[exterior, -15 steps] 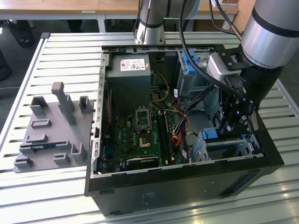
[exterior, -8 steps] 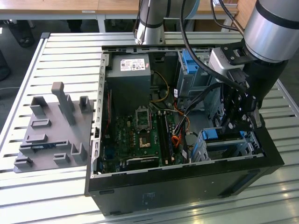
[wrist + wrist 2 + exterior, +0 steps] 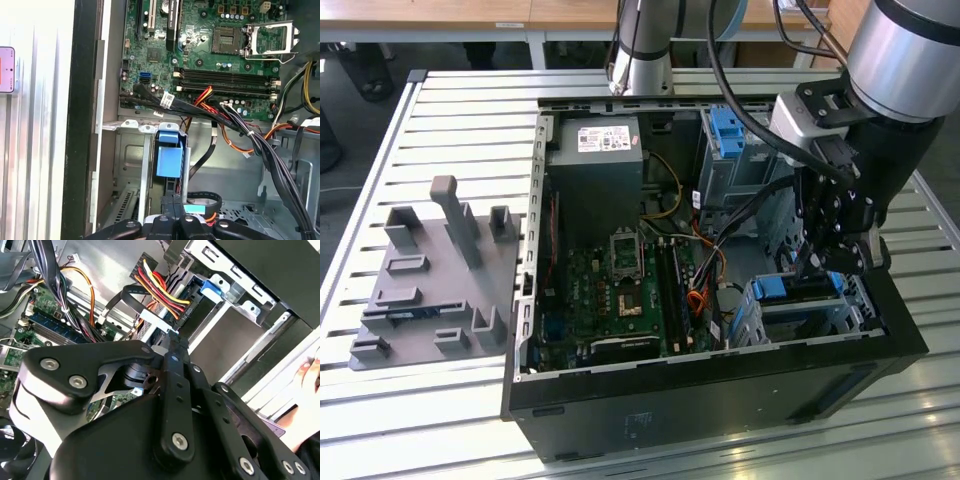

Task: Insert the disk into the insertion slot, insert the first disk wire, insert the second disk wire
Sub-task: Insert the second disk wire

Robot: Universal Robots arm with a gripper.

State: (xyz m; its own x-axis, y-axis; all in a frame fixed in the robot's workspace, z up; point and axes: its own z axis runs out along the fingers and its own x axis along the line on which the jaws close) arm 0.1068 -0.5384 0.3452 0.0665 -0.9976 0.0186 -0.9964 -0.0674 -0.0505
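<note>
on the exterior view's left, well apart from the jaws, a grey fixture block [image 3: 435, 275] lies on the slatted tabletop [image 3: 440, 110]. in the middle the open computer case [image 3: 720, 400] shows its green motherboard [image 3: 620, 290]. at the right the gripper [image 3: 832, 262] hangs just above the insertion slot [image 3: 790, 325]. the disk [image 3: 169, 155] with its blue carrier sits in this slot, directly ahead of the jaws. the jaws look closed together on a black connector [image 3: 170, 206], but i cannot tell this surely.

Bright blue plastic on the disk [image 3: 168, 159] carrier, dull silver sheet metal for the insertion slot [image 3: 131, 165], matt black metal on the gripper [image 3: 172, 347] links.
</note>
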